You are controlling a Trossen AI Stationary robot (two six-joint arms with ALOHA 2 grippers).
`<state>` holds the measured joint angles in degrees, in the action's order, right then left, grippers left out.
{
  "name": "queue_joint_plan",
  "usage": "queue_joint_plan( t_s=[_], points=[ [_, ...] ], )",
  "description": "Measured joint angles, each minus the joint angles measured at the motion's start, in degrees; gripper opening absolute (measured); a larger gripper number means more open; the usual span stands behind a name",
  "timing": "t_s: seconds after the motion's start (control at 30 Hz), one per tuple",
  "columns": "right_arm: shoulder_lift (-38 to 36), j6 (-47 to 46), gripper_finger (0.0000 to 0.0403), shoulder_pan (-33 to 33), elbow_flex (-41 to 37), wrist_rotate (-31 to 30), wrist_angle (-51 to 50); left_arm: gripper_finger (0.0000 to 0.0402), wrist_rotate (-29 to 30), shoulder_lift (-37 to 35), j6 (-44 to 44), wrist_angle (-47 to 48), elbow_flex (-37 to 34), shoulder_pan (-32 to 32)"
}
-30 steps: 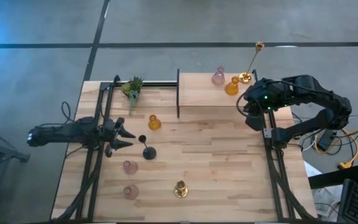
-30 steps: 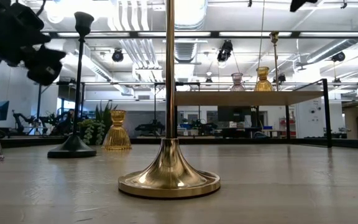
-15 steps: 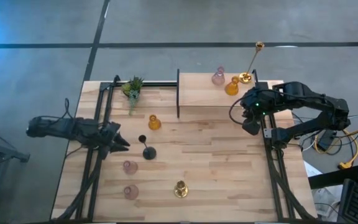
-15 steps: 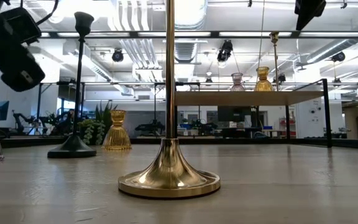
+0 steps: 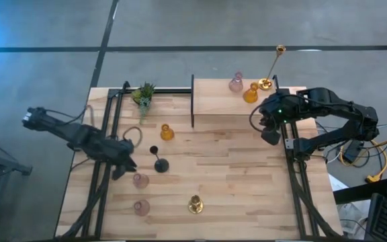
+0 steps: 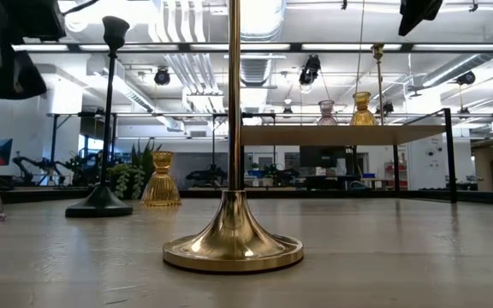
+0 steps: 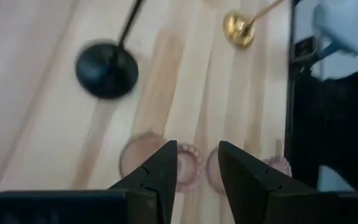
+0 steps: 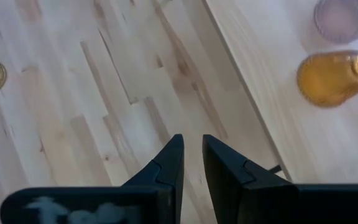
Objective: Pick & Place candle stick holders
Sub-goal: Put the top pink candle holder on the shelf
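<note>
Left gripper is hovering low over the worktop, just beside the black stemmed holder on its left-arm side. In the left wrist view its fingers sit a little way apart, gripping nothing, with a pink glass holder showing on the wood right past the tips. A 2nd pink holder sits nearer the front edge than the black one.

The gold holder stands toward the front, between the black holder and the right arm's side. An amber glass holder is just behind the black one, and the little green plant is further back still.

On the raised shelf, well behind and right of the black holder, there's another pink holder, another amber one and a tall thin gold one.

Right gripper hangs off that shelf's front corner, fingers nearly together, empty.
</note>
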<state>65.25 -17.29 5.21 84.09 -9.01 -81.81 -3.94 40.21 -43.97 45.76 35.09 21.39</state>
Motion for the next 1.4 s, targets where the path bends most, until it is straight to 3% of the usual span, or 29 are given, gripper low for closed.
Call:
queue_joint_plan(
  t_s=[0.3, 0.6, 0.77, 0.9, 1.17, 1.4],
  points=[
    [0.0, 2.8, 0.0052, 0.0, 0.0, 0.0, 2.5, 0.0121, -2.1, 15.8, -0.1, 4.6, 4.9, 0.0],
    [0.0, 4.4, 0.0052, 0.0, 0.0, 0.0, 2.9, 0.0121, -5.4, 23.0, -0.3, 5.9, 6.0, 0.1],
    [0.0, 4.4, 0.0052, 0.0, 0.0, 0.0, 2.9, 0.0101, -6.2, 24.7, 0.3, 6.3, 6.1, 0.1],
    [0.0, 4.4, 0.0052, 0.0, 0.0, 0.0, 2.9, 0.0032, -7.6, 25.0, 1.8, 6.5, 6.2, 0.1],
    [0.0, 4.5, 0.0052, 0.0, 0.0, 0.0, 2.9, 0.0029, -7.6, 22.3, 1.7, 9.1, 6.6, 0.1],
    [0.0, 4.5, 0.0052, 0.0, 0.0, 0.0, 2.9, 0.0029, -6.2, 17.0, 0.6, 15.7, 12.7, 0.1]
  ],
)
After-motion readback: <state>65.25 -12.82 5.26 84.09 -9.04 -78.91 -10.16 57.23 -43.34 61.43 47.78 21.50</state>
